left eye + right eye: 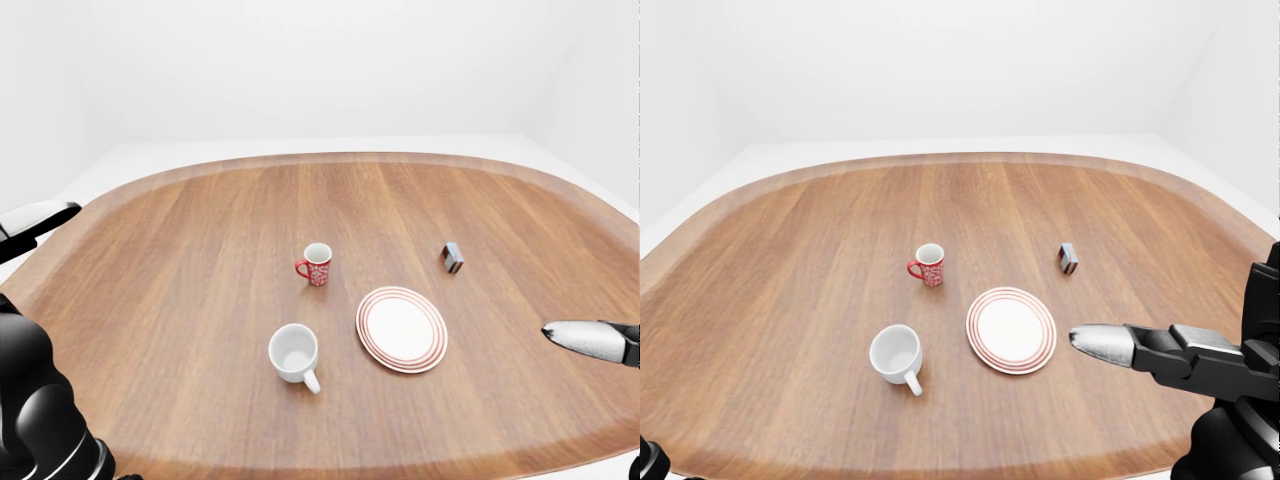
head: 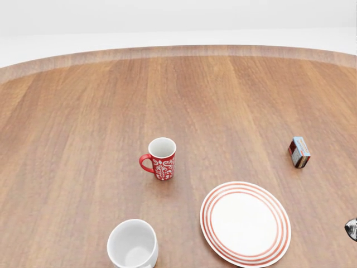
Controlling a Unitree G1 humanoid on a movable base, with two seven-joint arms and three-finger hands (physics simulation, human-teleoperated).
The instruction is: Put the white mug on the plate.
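The white mug [image 1: 294, 354] stands upright on the wooden table [image 1: 190, 250], its handle toward the view's bottom right. To its right lies the white plate with red rings [image 1: 402, 328], with nothing on it. The head view cuts the white mug [image 2: 133, 246] at its bottom edge, with the plate [image 2: 246, 221] to its right. My right hand [image 1: 1106, 343] hovers right of the plate with a finger stretched out straight, holding nothing. My left hand [image 1: 40, 215] sits at the left-eye view's far left edge, well away from the mug, a finger extended and nothing in it.
A red patterned mug [image 1: 317, 264] stands above the white mug and up-left of the plate. A small box [image 1: 452, 257] stands on end at the upper right of the plate. The table's rounded rim [image 1: 330, 158] curves across the top, with white floor beyond.
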